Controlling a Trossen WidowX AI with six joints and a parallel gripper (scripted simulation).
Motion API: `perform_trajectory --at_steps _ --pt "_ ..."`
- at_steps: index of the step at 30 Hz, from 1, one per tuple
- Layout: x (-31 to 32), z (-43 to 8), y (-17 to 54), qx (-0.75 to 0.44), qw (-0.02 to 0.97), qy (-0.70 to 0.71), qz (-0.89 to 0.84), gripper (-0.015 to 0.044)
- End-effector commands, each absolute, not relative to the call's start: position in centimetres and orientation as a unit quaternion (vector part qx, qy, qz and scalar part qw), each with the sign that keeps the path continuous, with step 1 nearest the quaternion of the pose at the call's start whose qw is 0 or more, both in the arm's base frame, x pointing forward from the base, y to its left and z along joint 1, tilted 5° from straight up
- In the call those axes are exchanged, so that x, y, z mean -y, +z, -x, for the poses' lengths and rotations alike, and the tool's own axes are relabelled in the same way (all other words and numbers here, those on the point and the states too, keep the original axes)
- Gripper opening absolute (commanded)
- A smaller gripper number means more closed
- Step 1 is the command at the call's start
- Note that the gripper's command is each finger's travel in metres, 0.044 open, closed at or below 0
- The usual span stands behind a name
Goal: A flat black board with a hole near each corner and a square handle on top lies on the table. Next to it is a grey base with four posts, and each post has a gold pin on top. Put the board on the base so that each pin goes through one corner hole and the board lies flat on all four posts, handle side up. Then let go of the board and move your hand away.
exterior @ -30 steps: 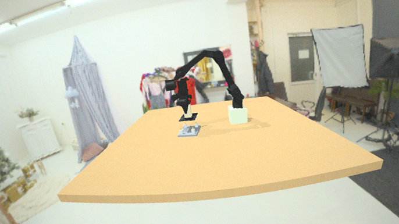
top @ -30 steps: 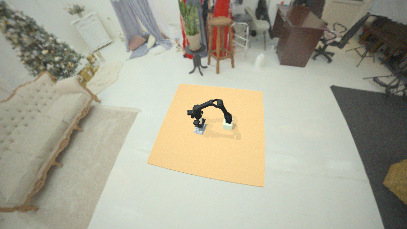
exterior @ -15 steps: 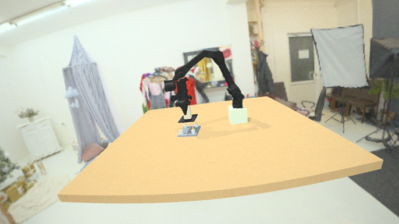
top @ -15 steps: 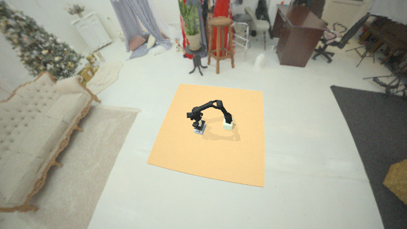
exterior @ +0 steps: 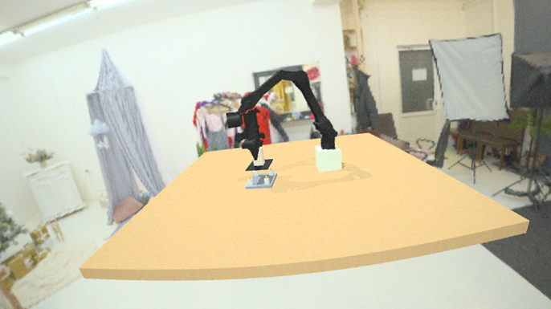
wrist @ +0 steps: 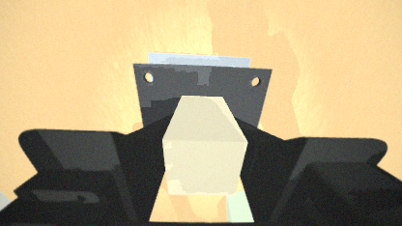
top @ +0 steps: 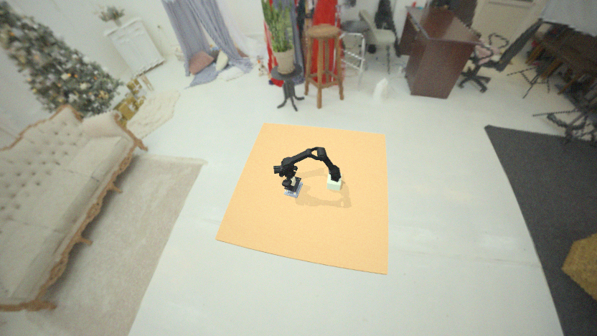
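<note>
My gripper (exterior: 258, 153) (wrist: 202, 119) is shut on the cream square handle (exterior: 260, 157) (wrist: 205, 166) of the black board. The board (top: 297, 184) (exterior: 265, 165) (wrist: 169, 82) hangs handle side up, roughly level, above the grey base with a gap between them. The base (top: 293, 196) (exterior: 261, 186) (wrist: 164, 59) rests on the table; its four pale posts with gold pins show below the board in the exterior view. In the wrist view, two corner holes of the board show and a strip of the base sticks out past its far edge. The near corners are hidden by the fingers.
The arm's pale green mounting block (top: 334, 184) (exterior: 329, 158) (wrist: 241, 208) stands on the wooden table (top: 334, 233) (exterior: 305, 224), to the right of the base in the top and exterior views. The arm arches from the block over to the base.
</note>
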State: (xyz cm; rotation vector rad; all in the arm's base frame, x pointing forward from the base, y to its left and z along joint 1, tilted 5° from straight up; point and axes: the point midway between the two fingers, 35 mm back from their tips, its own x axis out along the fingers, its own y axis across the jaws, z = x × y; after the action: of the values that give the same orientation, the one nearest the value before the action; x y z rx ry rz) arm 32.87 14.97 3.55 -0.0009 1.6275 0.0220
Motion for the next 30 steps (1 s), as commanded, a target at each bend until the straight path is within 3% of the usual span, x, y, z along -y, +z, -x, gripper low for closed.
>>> perform_trajectory --at_steps 1,30 --pt "-15.4 -32.9 3.1 -0.727 0.687 0.007 -0.003 0.0000" --pt "-15.3 -32.8 1.4 -0.726 0.688 0.007 -0.003 0.0000"
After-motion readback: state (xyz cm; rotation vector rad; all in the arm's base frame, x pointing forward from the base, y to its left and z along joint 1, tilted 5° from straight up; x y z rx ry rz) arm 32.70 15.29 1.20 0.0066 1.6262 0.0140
